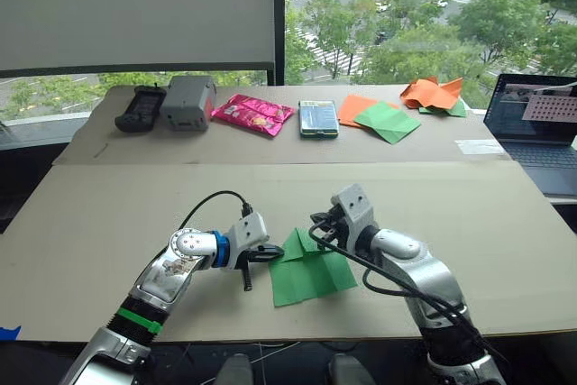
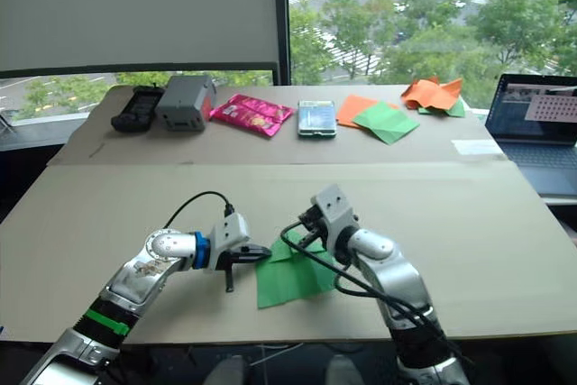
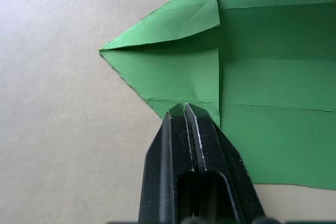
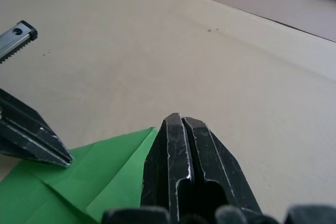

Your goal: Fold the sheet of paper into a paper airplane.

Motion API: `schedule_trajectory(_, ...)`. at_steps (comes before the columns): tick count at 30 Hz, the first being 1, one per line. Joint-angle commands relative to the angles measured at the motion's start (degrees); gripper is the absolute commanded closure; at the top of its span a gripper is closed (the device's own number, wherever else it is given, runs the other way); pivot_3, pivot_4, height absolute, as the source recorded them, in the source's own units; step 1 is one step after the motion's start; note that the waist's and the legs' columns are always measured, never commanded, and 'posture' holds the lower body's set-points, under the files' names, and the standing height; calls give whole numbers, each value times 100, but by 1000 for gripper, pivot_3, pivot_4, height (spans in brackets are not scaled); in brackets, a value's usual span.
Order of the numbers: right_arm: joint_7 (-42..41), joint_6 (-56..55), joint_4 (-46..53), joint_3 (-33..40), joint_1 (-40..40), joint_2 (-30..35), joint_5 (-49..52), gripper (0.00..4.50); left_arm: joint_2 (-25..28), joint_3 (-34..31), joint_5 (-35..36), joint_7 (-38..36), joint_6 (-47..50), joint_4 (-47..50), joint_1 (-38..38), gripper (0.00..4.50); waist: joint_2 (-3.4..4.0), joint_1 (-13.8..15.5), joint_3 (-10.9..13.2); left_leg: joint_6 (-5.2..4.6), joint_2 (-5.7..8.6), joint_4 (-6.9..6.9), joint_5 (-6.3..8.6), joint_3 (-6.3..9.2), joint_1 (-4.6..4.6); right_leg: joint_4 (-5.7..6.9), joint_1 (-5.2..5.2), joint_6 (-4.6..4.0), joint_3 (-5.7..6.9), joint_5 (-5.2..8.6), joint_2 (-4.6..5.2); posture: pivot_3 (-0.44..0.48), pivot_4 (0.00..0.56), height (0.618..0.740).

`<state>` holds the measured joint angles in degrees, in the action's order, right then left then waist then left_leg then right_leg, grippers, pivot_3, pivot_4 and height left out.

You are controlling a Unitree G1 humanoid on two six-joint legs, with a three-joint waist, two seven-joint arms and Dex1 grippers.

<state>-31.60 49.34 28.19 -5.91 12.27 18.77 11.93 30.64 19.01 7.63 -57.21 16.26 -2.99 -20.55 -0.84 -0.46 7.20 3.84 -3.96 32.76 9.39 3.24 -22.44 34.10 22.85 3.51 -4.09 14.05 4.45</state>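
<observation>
Paper (image 1: 311,275) is thin, light, floppy. My guess: no weight to speak of, it will slide on the smooth table (image 1: 108,214) if I push sideways, and it tears or crumples if pinched hard. Creases already in it should make it want to refold along those lines. One flap edge lifts a little in the left wrist view, so flaps spring back unless pressed flat.

Where to hold: pin it from above with a tip on a flat layered part, and work the free edges or corners; grab only at an edge, since the middle lies flat on the table with nothing to get under.

Look: bright green, two corners folded in to make a point, flaps meeting along a centre crease, rest of the sheet a plain rectangle with crease lines across it. Edges slightly rough. Not yet a plane, early folds only.

Place: on the table near its front edge, about the middle, between my two arms. Well apart from the other sheets at the back edge.

Left gripper (image 3: 184,109): fingers pressed together, tips down on the paper at the edge of one folded flap, pinching nothing that I can see. Right gripper (image 4: 181,119): fingers also pressed together, tips at the paper's far side by the point; whether they touch it I can't tell.
</observation>
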Motion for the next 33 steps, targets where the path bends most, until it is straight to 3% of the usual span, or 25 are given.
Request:
schedule_trajectory(1, -527, 621, 1378, 753, -678, 416, 1036, 4500, 24, 196, -257, -29, 33, -247, 112, 4458, 0, -8, -1, 0, 0, 0, 0, 0, 0, -3, -3, 0, 0, 0, 1, 0, 150, 718)
schedule_trajectory(8, -1142, 567, 2239, 1439, -2460, 1197, 2057, 4500, -29, 224, -311, -81, -49, -344, 57, 4458, -19, -38, 12, 3, 4, 8, 2, -2, 11, -15, -7, -1, 3, 3, 15, 0, 150, 718)
schedule_trajectory(14, -475, -142, 1834, 648, -3228, 1405, 1132, 4500, -58, 241, -333, -138, -115, -445, -21, 4458, -19, -68, 14, 10, 17, 16, 6, -17, 13, -65, -3, -2, 66, 3, 86, 0, 150, 718)
schedule_trajectory(19, 47, -1204, 1127, 675, -3507, 586, 877, 4500, -72, 261, -355, -159, -161, -512, -57, 4458, -26, -33, 19, 11, 22, 21, 7, -31, -6, -117, -4, -2, 117, 3, 132, 0, 150, 718)
schedule_trajectory(25, 237, -2061, 612, 390, -3938, 328, 523, 4500, -66, 243, -360, -186, -198, -561, -112, 4458, -22, -14, 14, 11, 13, 12, 7, -33, -4, -105, -5, -1, 127, 3, 129, 0, 150, 718)
schedule_trajectory(33, 301, -2709, 76, 594, -3529, -443, 1157, 4500, -43, 222, -379, -251, -205, -610, -170, 4458, -65, -22, 12, 11, -5, 4, 9, -12, -3, -105, -4, -2, 175, 3, 133, 0, 150, 718)
